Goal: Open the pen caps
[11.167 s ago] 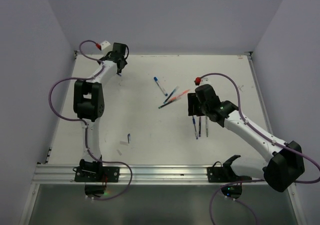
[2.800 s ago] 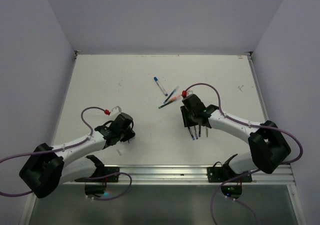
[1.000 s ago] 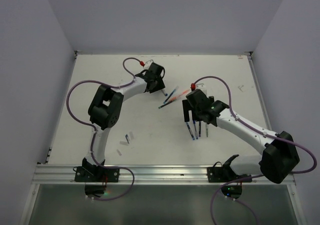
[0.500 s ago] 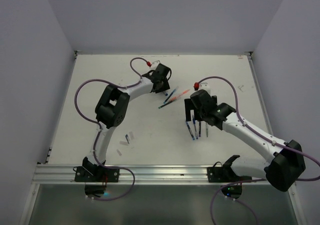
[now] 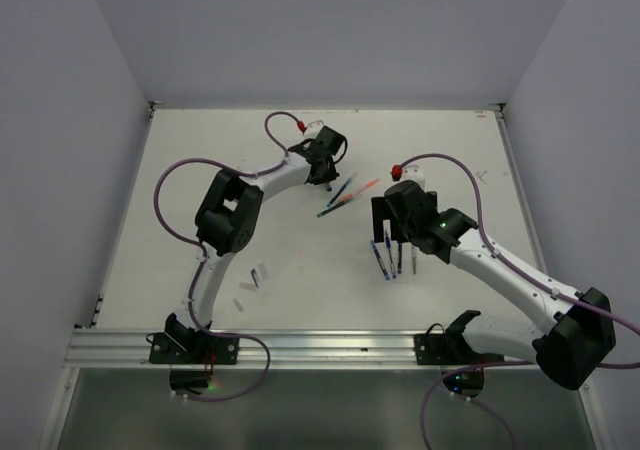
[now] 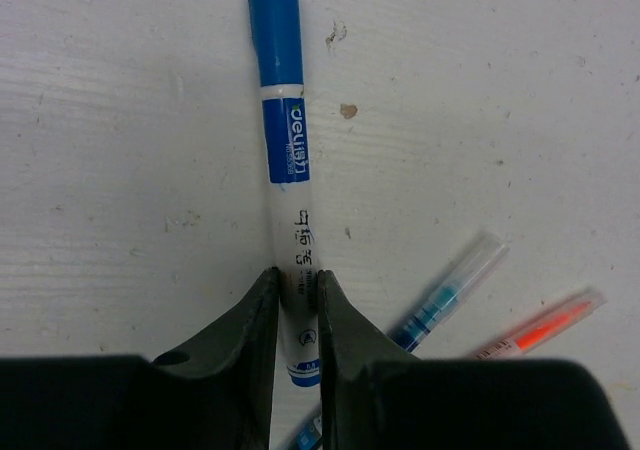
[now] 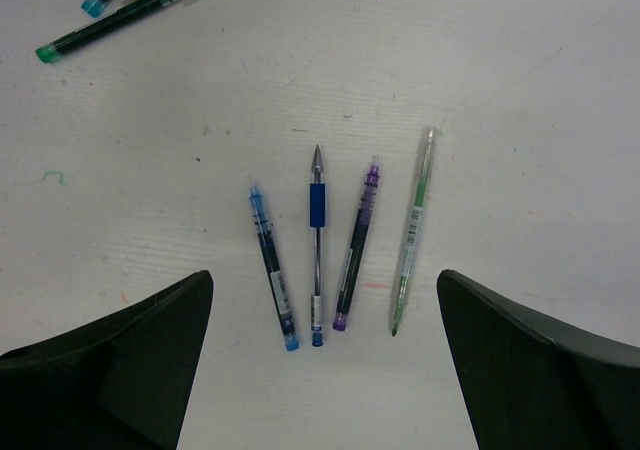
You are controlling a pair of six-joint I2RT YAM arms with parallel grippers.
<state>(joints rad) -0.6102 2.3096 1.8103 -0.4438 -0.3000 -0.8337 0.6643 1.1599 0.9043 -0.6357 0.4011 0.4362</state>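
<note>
A white marker with a blue pen cap lies on the white table, cap pointing away from me. My left gripper is shut on its barrel, both fingers pressed against it near the tail end. From above, the left gripper sits at the back middle of the table and hides the marker. My right gripper stands wide open above four uncapped pens: blue, blue-grip, purple and green. Nothing is between its fingers.
A blue pen with a clear cap and an orange one lie just right of the left gripper. A dark green pen lies beside them. Small loose caps rest near the front left. Walls enclose the table on three sides.
The left jaws have narrowed from open to pressed on the marker's barrel, after the arm moved a long way right. The right arm shifted a little rightward, jaws now wider open.
</note>
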